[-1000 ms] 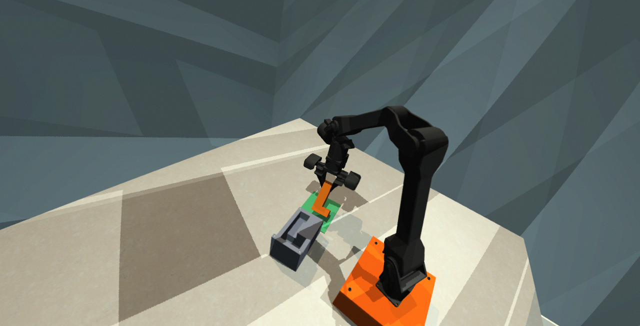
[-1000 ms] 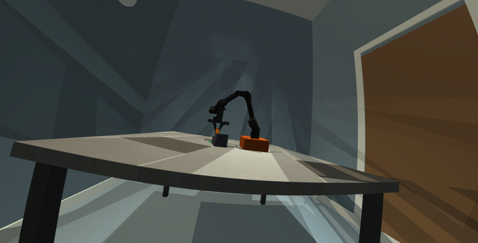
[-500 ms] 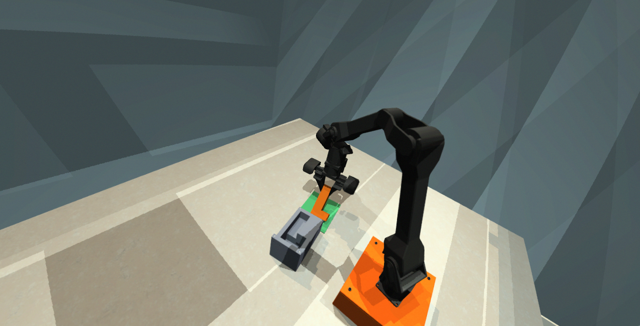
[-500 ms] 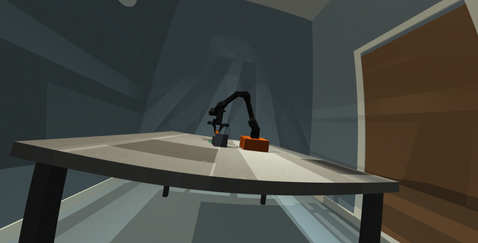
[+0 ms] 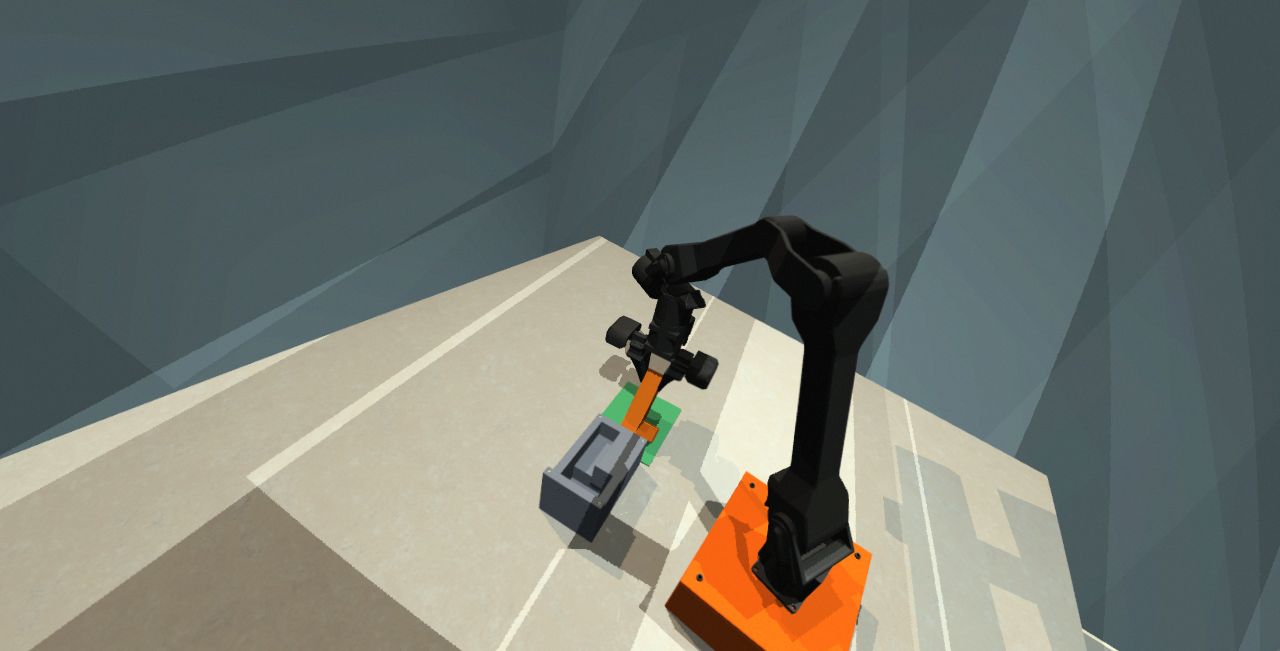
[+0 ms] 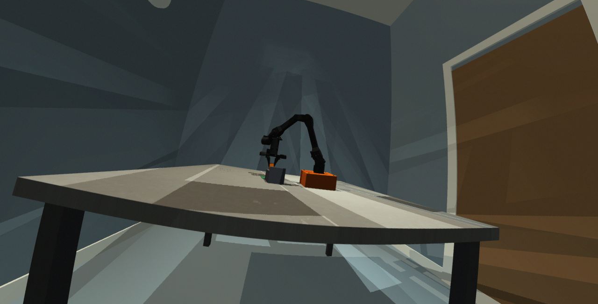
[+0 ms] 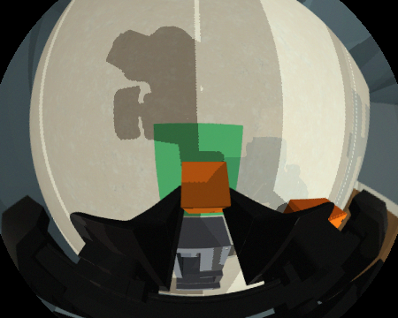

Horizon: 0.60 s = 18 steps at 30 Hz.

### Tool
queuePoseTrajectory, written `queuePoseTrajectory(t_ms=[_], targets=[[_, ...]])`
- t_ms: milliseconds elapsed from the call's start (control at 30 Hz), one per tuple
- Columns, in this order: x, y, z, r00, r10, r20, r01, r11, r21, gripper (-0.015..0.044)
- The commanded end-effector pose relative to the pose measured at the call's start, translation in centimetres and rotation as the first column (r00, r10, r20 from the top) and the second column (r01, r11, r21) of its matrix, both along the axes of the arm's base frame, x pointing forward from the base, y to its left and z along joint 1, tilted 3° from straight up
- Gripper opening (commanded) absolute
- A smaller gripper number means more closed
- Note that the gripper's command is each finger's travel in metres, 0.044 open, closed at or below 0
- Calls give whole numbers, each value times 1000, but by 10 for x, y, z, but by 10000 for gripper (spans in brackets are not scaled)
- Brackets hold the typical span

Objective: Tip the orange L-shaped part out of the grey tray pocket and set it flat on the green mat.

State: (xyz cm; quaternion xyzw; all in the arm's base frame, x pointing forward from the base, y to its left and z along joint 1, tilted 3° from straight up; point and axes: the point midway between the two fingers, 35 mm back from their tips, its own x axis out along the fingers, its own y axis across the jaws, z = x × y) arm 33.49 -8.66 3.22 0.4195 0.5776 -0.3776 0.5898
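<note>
My gripper (image 5: 656,367) (image 6: 272,160) (image 7: 202,190) is shut on the top end of the orange L-shaped part (image 5: 640,405) (image 6: 272,164) (image 7: 206,185). The part hangs steeply tilted from the fingers, out of the pocket. Its L-shaped foot is down at the green mat (image 5: 668,419) (image 7: 225,140), close to the tray; I cannot tell whether it touches. The grey tray (image 5: 571,496) (image 6: 274,175) (image 7: 202,253) stands beside the mat with its L-shaped pocket empty.
The arm's orange base block (image 5: 716,575) (image 6: 317,180) (image 7: 308,207) stands on the table to the right of the tray. The table edge runs behind the mat in the top view.
</note>
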Motion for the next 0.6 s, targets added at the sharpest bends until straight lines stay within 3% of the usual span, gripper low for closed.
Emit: queuePoseTrajectory(t_ms=[0, 200, 300, 567], targets=[[0, 0, 0, 1000, 0, 0, 0, 1000, 0, 236], [1, -3, 49, 1000, -2, 2, 2, 1000, 0, 394], [-3, -3, 85, 1000, -4, 2, 4, 1000, 1, 400], [-1, -4, 82, 1000, -8, 12, 8, 1000, -4, 400]])
